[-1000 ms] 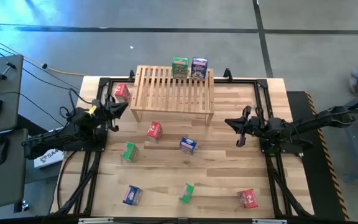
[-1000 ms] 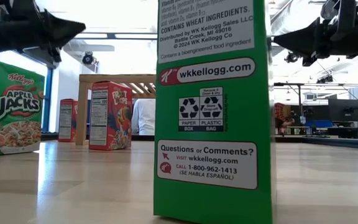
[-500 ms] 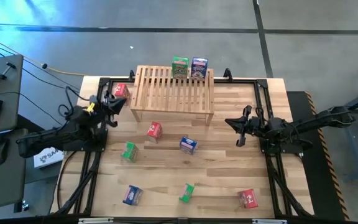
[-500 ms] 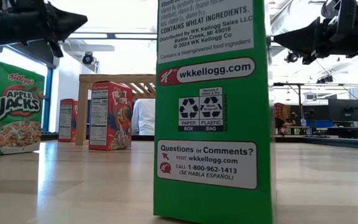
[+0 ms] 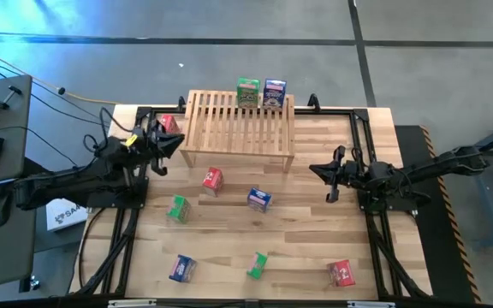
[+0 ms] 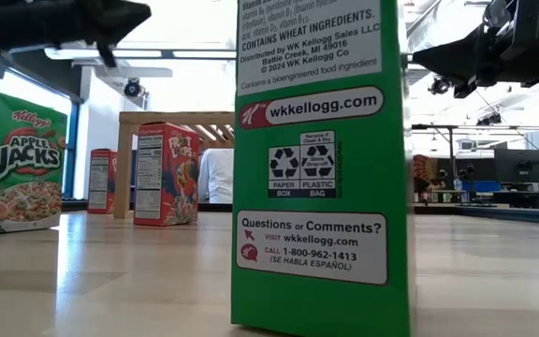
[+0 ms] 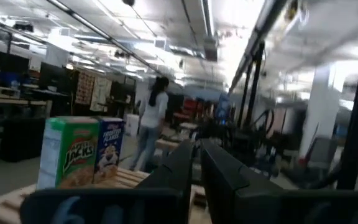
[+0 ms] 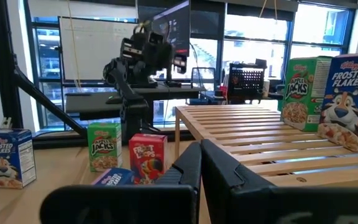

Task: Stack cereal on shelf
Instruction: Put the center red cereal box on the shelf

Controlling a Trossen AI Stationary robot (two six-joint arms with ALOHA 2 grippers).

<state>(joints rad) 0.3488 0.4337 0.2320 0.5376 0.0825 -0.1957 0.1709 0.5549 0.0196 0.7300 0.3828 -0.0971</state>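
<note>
Cereal boxes in the high view: green box [image 5: 248, 91] and blue box [image 5: 274, 92] upright side by side on the far edge of shelf [image 5: 238, 128]. Red box [image 5: 169, 125] on the table [image 5: 315, 231] just left of the shelf's far-left corner. Second red box [image 5: 212, 180] and second blue box [image 5: 258, 200] near the shelf's front. Second green box [image 5: 177, 208] left of centre. Along the near edge, from left to right: third blue box [image 5: 181, 269], third green box [image 5: 258, 264], third red box [image 5: 341, 273]. Left gripper [image 5: 169, 145] stretched out from the left side, tip beside the shelf's left leg, near the red box at the corner. Right gripper [image 5: 318, 169] extended level from the right, right of the shelf, well apart from every box.

Low view: third green box [image 6: 321, 159] fills the centre, upright, side panel facing. Apple Jacks box [image 6: 15, 161] at far left, Froot Loops box [image 6: 166, 173] before the shelf [image 6: 171, 119]. Left gripper [image 6: 124, 16] raised above the table at upper left.

Left wrist view: own fingers [image 7: 178, 168] pressed nearly together, nothing between. Green and blue boxes visible on the slats [image 7: 17, 196]. Person standing in the room beyond.

Right wrist view: own fingers [image 8: 189, 168] likewise close together, empty. Shelf [image 8: 253, 134] ahead, carrying Apple Jacks [image 8: 302, 90] and Frosted Flakes [image 8: 350, 99]. Left arm visible beyond.
</note>
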